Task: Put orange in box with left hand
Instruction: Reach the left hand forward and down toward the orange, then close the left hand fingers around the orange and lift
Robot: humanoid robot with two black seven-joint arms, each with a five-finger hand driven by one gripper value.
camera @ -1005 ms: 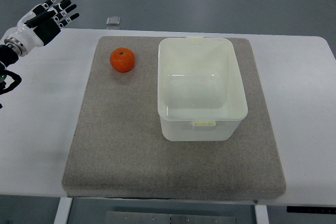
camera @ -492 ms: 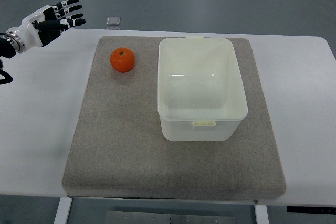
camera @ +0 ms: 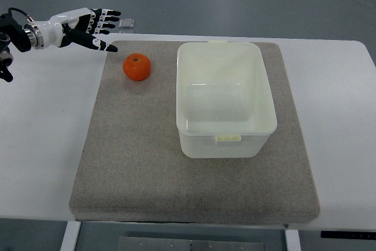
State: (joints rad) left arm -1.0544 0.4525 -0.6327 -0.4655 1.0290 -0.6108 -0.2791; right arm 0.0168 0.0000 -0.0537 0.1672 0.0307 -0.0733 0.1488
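My left hand (camera: 82, 27): at the far-left corner of the grey felt mat (camera: 135, 163), fingers spread, holding nothing, near the orange but apart from it. Orange (camera: 137, 67): on the mat's far-left part, left of the box, outside it. White plastic box (camera: 225, 139): open-topped, on the mat's right half. All stood on a white table (camera: 41, 145).
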